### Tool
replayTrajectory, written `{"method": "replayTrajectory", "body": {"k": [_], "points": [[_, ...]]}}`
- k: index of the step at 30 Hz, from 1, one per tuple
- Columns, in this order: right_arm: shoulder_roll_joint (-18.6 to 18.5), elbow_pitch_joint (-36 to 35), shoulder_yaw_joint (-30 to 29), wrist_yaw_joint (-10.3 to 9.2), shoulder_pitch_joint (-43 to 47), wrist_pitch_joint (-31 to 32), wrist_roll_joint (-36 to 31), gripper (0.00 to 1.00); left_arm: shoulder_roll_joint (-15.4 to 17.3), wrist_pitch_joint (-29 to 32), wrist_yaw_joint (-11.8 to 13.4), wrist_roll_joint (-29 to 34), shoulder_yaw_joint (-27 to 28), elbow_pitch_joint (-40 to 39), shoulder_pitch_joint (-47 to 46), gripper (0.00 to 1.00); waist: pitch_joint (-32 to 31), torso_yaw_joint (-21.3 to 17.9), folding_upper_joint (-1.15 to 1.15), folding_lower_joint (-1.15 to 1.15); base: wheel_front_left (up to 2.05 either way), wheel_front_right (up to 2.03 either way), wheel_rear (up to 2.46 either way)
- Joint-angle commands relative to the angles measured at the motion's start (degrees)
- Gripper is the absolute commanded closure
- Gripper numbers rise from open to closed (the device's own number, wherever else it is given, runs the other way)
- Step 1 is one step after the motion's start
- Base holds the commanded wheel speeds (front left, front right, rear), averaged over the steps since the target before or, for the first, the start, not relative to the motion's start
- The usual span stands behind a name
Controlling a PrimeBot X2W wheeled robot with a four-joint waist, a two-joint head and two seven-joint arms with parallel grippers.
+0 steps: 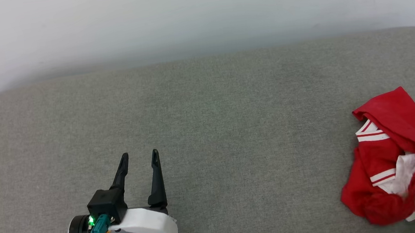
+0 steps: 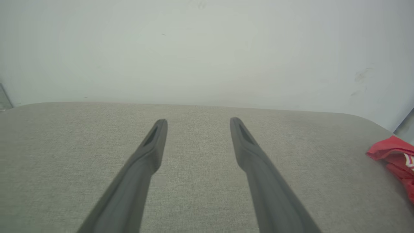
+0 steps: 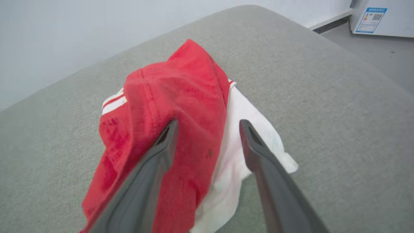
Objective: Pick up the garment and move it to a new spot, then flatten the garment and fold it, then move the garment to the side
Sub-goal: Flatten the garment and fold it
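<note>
At the right end of the grey woven-fabric surface [image 1: 206, 105] lies the garment, a red jersey T-shirt with white sleeves and red-white stripe trim [image 1: 389, 159]. It is bunched in a heap, with red body cloth humped over a white sleeve and its front lettering hidden. It is neither flat nor folded.

My right claw [image 3: 208, 123] stands directly over the heap, fingers wide apart and clamped on nothing. The cloth lies beneath and between them; I cannot tell whether either finger touches it.

My left claw [image 1: 139, 153] hovers above bare surface at the near left, fingers apart and empty, well apart from the garment. I judge it parked there to leave the middle free for spreading the shirt. Flattening and folding remain outstanding.
</note>
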Motion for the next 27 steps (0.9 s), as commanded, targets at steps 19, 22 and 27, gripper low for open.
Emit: {"method": "replayTrajectory", "body": {"k": [19, 22, 27], "points": [[-10.3, -12.4, 12.1, -0.02, -5.2, 26.9, -4.3, 0.00, 0.7, 1.4, 0.8, 0.2, -1.1, -3.2, -1.1, 0.00, 3.3, 0.9, 0.00, 0.00, 0.00, 0.00, 0.00], [-12.4, -9.7, 14.2, -0.02, -7.6, 30.9, -3.7, 0.00, 0.4, 1.2, 0.6, 0.6, -1.5, -3.1, -2.8, 0.00, 5.5, 1.7, 0.00, 0.00, 0.00, 0.00, 0.00], [-13.3, -3.2, 15.9, -0.03, -10.3, 34.6, -2.2, 0.00, -0.4, 0.8, 0.6, 1.1, -2.2, -2.3, -4.8, 0.00, 7.8, 2.9, 0.00, 0.00, 0.00, 0.00, 0.00]]}}
